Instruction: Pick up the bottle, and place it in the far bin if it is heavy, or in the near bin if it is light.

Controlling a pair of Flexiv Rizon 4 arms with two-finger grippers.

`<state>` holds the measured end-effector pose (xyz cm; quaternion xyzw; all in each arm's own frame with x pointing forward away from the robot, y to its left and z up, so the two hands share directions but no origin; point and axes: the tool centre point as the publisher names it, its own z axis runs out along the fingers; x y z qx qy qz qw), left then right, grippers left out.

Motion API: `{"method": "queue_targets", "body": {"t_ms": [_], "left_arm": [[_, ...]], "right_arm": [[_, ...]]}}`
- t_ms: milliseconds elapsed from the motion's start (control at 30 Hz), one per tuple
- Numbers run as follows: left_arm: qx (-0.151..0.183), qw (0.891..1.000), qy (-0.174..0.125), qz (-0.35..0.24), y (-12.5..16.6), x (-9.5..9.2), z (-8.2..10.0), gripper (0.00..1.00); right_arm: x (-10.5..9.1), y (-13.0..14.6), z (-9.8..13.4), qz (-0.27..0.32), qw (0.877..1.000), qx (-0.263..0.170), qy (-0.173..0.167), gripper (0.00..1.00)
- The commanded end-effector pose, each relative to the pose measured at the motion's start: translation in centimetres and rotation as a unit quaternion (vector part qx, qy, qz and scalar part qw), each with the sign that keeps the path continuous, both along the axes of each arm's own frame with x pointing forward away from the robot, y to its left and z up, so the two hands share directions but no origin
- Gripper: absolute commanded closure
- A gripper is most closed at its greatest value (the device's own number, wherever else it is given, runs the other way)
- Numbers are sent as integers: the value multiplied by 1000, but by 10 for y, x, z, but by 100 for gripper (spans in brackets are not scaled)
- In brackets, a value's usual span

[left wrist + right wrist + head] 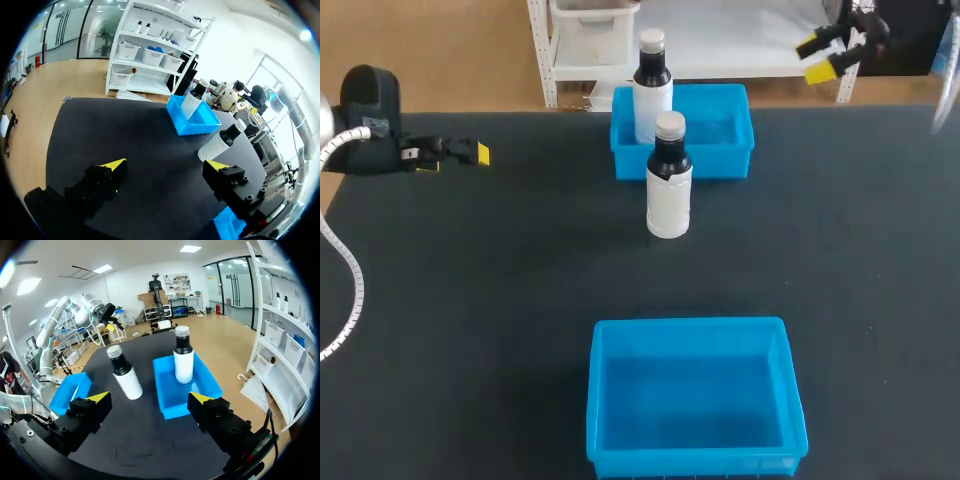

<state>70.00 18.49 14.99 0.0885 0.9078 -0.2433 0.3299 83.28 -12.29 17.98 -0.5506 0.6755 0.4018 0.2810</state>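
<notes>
White bottle (669,190) upright, well apart from left fingers (480,153), right fingers (818,71) (spread).

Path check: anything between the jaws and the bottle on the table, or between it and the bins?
Nothing visible either way. The bottle stands free; near bin empty. The far bin already holds a second bottle at its left side.

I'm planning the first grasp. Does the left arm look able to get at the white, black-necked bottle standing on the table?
Probably yes: only bare black tabletop lies between the open left pincer and the white, black-necked bottle, which stands upright in front of the blue plastic far bin.
</notes>
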Motion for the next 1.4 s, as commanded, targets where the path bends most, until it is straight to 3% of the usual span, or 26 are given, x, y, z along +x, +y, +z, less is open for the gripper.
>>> {"method": "queue_targets", "body": {"t_ms": [33, 300, 700, 1400], "left_arm": [[0, 1000, 0, 0, 0, 0, 0, 0], [0, 1000, 0, 0, 0, 0, 0, 0], [0, 1000, 0, 0, 0, 0, 0, 0], [0, 1000, 0, 0, 0, 0, 0, 0]], "right_arm": [[-69, 0, 4, -119, 989, -29, -78, 0], [-104, 19, 0, -117, 987, -46, -97, 0], [-127, 46, -18, -112, 989, -36, -93, 0], [-96, 119, -38, 25, 997, 4, -70, 0]]}}
